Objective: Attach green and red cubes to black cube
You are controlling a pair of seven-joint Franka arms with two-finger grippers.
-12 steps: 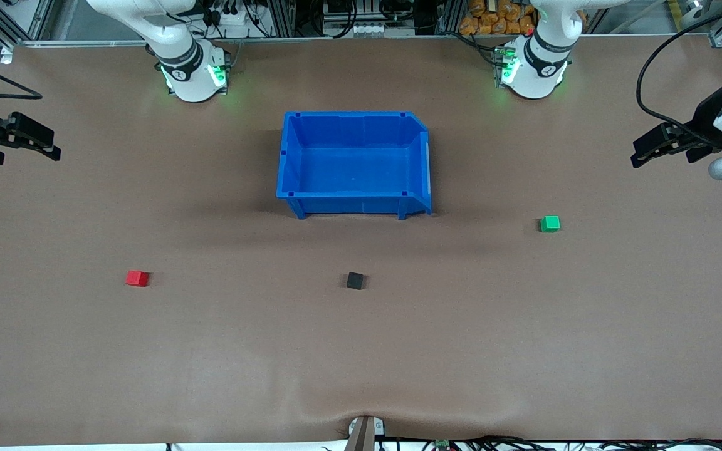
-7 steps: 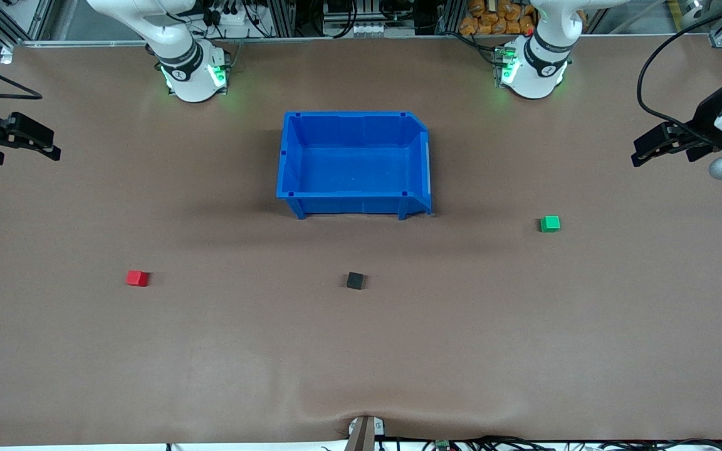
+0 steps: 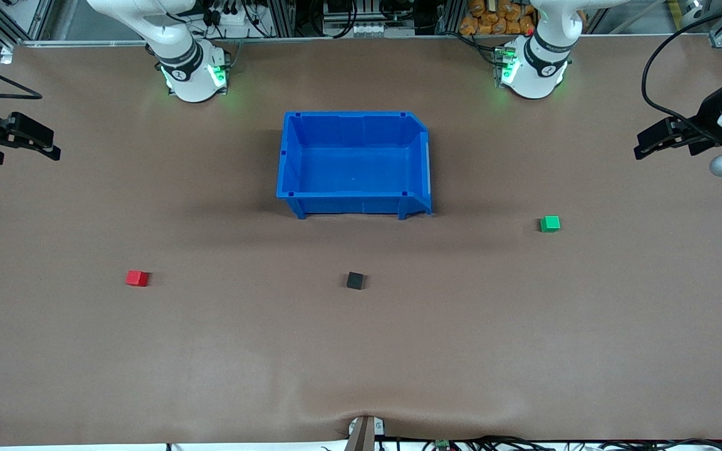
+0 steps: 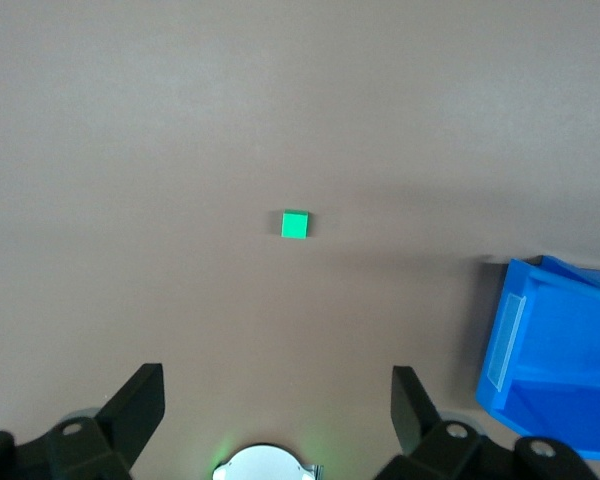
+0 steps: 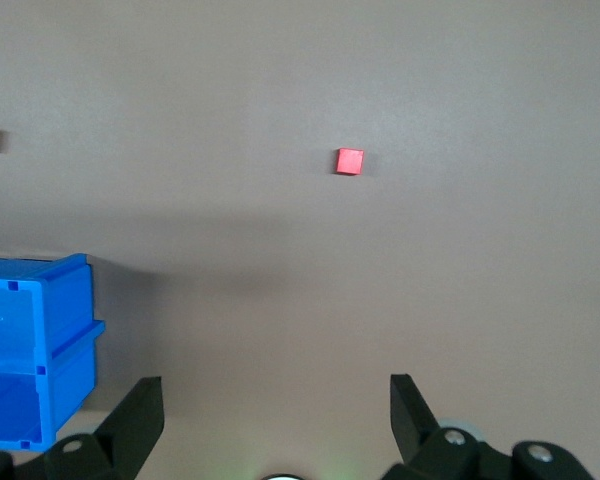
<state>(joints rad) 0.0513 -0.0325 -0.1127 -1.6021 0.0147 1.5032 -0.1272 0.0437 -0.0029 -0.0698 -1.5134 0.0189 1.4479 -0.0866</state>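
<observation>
We see the left gripper (image 3: 643,150) creep slightly up at the frame's right edge, fingers spread. The right gripper (image 3: 51,149) waits spread at mid-left. The green cube (image 3: 549,223), red cube (image 3: 137,278) and black cube (image 3: 355,280) lie untouched, so no attaching has begun.

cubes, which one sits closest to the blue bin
The black cube: it lies just nearer the camera than the bin; red and green sit toward the table's ends.

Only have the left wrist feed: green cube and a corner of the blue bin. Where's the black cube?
Observer: Black cube sits nearer the front camera than the blue bin, untouched.
Operator: Red one?
Observer: Red cube lies toward the right arm's end, apart from the black cube.
Operator: Grippers?
Observer: Right gripper hangs over its end of the table, jaws open, empty; left gripper likewise over its own end.
</observation>
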